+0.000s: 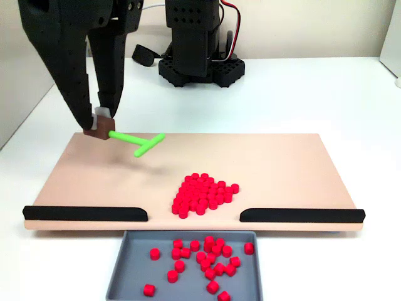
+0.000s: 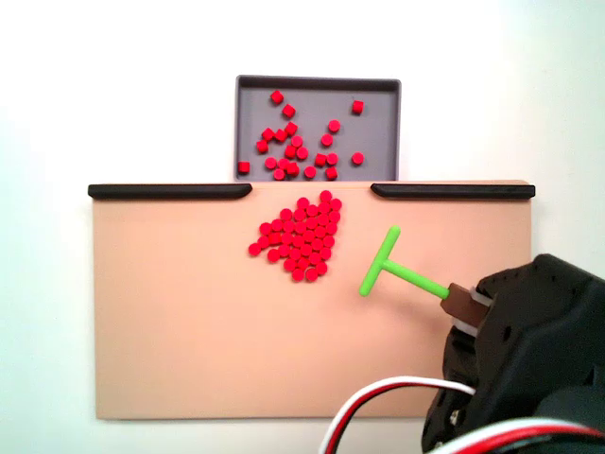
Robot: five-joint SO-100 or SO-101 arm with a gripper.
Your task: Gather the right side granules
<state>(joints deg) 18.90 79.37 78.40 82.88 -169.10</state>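
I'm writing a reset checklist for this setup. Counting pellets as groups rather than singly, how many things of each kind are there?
Tan board: 1
Grey tray: 1
Black rails: 2
Green T-shaped stick: 1
Red pellet groups: 2 (packed patch on the board, loose pellets in the tray)
Total: 7

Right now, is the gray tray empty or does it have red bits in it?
Not empty. The tray holds loose red pellets scattered over its floor, with gray gaps between them.
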